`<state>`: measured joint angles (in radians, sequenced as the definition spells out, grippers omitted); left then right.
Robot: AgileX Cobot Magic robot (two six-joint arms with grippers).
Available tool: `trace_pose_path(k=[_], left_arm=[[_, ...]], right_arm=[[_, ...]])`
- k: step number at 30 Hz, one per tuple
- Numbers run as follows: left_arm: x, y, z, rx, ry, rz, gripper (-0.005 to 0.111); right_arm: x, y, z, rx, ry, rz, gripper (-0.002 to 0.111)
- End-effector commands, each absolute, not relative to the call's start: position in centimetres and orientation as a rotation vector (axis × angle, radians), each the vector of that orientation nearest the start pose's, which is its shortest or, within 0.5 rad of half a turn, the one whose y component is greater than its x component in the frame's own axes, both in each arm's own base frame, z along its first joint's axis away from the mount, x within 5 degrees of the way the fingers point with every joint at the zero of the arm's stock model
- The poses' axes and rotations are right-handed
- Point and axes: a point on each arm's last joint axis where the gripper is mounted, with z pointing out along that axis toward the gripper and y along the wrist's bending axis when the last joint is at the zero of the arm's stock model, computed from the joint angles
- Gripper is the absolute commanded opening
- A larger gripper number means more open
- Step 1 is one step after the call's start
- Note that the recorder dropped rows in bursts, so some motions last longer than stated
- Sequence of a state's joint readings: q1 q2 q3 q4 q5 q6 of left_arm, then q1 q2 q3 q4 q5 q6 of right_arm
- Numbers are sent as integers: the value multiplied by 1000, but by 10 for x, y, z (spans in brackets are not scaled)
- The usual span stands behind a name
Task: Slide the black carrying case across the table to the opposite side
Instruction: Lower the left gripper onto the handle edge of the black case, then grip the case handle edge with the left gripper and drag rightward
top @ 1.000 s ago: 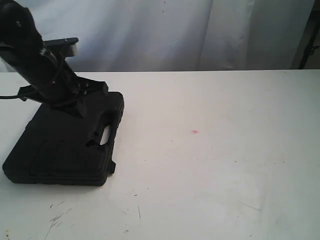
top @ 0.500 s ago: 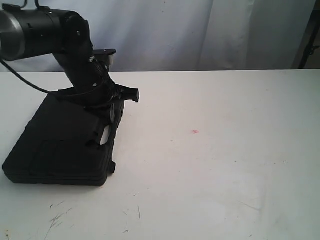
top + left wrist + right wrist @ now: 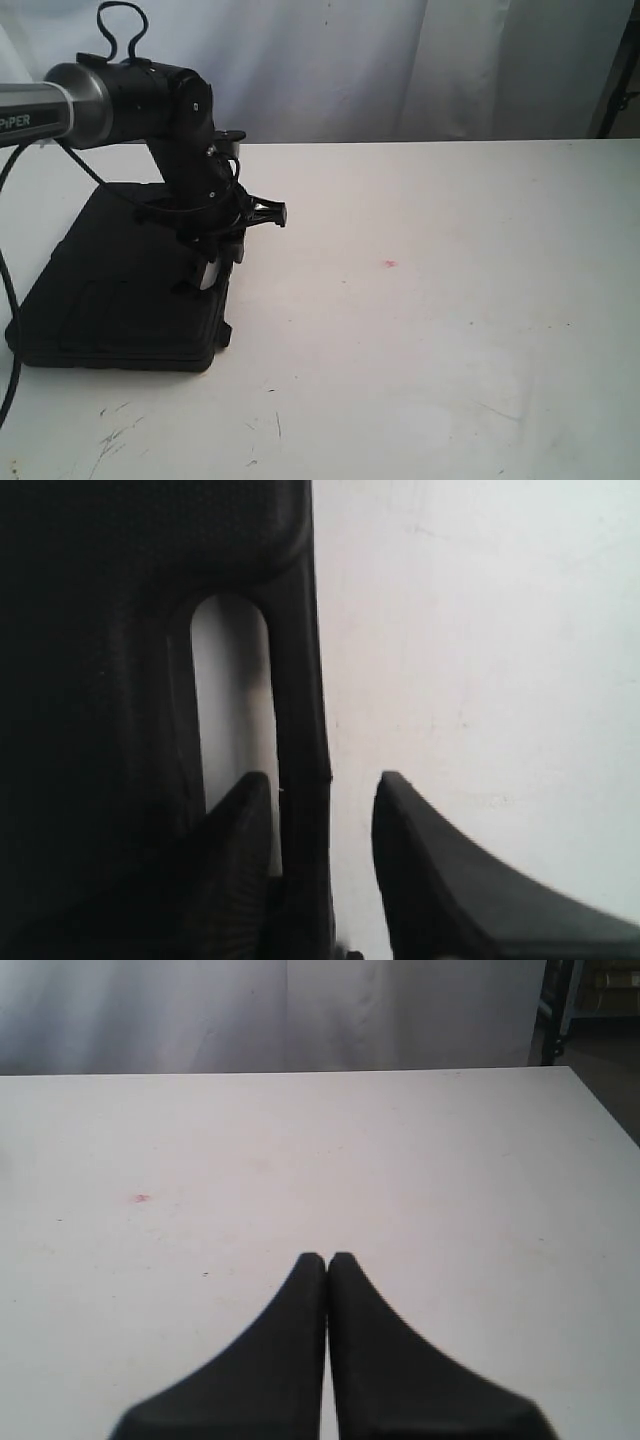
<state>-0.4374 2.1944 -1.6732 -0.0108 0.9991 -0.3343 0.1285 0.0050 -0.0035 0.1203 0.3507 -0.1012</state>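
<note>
The black case [image 3: 110, 290] lies flat on the white table [image 3: 420, 330] at the left. Its handle slot [image 3: 208, 272] faces the middle of the table. My left gripper [image 3: 215, 262] points down at that edge. In the left wrist view my left gripper [image 3: 322, 780] is open and straddles the handle bar of the case [image 3: 100, 630]. One finger [image 3: 245, 830] sits in the slot [image 3: 230, 680]. The other finger [image 3: 420, 850] stands off the bar over bare table [image 3: 470, 630]. My right gripper [image 3: 328, 1257] is shut and empty above the table [image 3: 450, 1180]; it is out of the exterior view.
A tiny red dot [image 3: 389, 264] marks the table right of the case, and the red dot [image 3: 140, 1198] also shows in the right wrist view. Dark scuff marks [image 3: 115, 440] lie near the front edge. A pale curtain [image 3: 400, 60] hangs behind the table.
The left arm has swung right and lowered its gripper from above the case's back onto the handle edge. The case has not moved.
</note>
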Motion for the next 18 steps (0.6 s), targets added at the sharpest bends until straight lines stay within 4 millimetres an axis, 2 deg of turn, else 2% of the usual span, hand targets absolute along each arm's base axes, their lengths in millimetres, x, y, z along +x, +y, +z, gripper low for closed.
trace_pose_path(k=[1,9,15,18], left_arm=[[407,-193,143,109,3000,-99,34],[409,-194,123,109,3026,-83,34],[410,-195,121,102,3021,-89,34],[410,-195,121,94,3019,-91,24]], right_arm=[[53,10,182,-125,1824,135,0],[53,10,182,-125,1824,135,0],[53,10,182,-125,1824,135,0],[53,10,182,-125,1824,135,0]])
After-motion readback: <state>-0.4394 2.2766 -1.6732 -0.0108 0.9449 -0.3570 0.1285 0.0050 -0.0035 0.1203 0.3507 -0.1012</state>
